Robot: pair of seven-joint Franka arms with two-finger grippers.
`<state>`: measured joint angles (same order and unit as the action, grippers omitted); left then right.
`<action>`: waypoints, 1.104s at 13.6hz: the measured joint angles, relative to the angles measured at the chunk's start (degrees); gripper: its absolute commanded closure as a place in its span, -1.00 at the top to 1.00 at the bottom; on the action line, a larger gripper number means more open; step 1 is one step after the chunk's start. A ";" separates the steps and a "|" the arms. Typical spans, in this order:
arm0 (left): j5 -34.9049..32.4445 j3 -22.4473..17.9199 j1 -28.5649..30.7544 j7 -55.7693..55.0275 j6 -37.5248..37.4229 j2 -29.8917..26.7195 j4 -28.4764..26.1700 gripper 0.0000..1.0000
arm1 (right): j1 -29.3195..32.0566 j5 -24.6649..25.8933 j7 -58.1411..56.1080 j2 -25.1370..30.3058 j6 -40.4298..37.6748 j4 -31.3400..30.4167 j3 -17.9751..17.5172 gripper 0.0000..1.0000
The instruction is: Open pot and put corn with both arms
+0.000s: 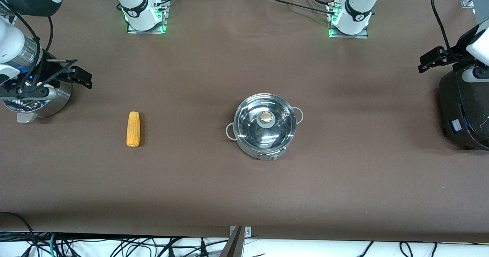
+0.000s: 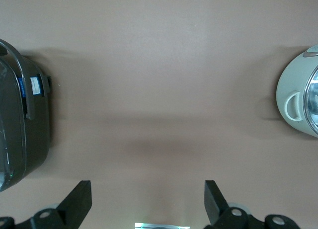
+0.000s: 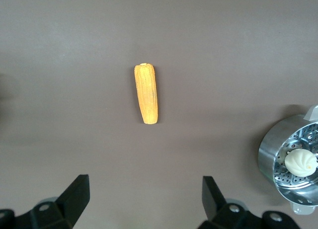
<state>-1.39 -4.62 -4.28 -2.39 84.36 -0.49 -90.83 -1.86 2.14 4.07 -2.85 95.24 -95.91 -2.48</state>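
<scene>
The steel pot (image 1: 266,134) stands mid-table with its glass lid and beige knob (image 1: 266,116) on it. Its edge also shows in the left wrist view (image 2: 298,106). The yellow-orange corn (image 1: 133,129) lies on the table toward the right arm's end, apart from the pot, and shows in the right wrist view (image 3: 146,94). My right gripper (image 1: 78,75) is open and empty in the air, over the steamer bowl's edge; in its own view (image 3: 145,194) the jaws stand wide apart. My left gripper (image 1: 431,60) is open and empty in the air beside the black cooker; its own view (image 2: 148,199) shows bare table between the cooker and the pot.
A steel perforated steamer bowl (image 1: 49,106) with a pale bun (image 3: 300,162) sits at the right arm's end. A large black cooker (image 1: 464,112) sits at the left arm's end and also shows in the left wrist view (image 2: 20,124). Brown table (image 1: 244,188) surrounds the pot and corn.
</scene>
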 measured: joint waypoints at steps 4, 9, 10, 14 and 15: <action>0.00 -0.07 0.63 -0.02 -0.02 0.04 0.25 1.00 | 0.00 0.00 0.00 -0.03 0.00 0.00 0.00 1.00; 0.00 -0.17 1.09 -0.02 -0.05 0.20 2.35 1.00 | 0.00 0.00 0.00 -0.10 0.00 0.00 0.01 1.00; 0.00 -0.17 1.10 -0.02 -0.07 0.24 2.60 1.00 | 0.00 0.00 0.00 -0.11 0.00 0.00 0.01 1.00; 0.00 -0.14 1.10 -0.02 -0.07 0.35 2.71 1.00 | 0.01 0.00 0.00 -0.14 0.00 0.00 0.01 1.00; 0.00 -0.14 1.11 -0.02 -0.07 0.37 2.72 1.00 | 0.01 0.00 0.00 -0.14 0.00 0.00 0.02 1.00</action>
<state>-1.39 -4.76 -3.17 -2.41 84.29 -0.12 -88.12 -1.86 2.15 4.07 -2.99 95.24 -95.91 -2.47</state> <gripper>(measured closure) 0.000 0.000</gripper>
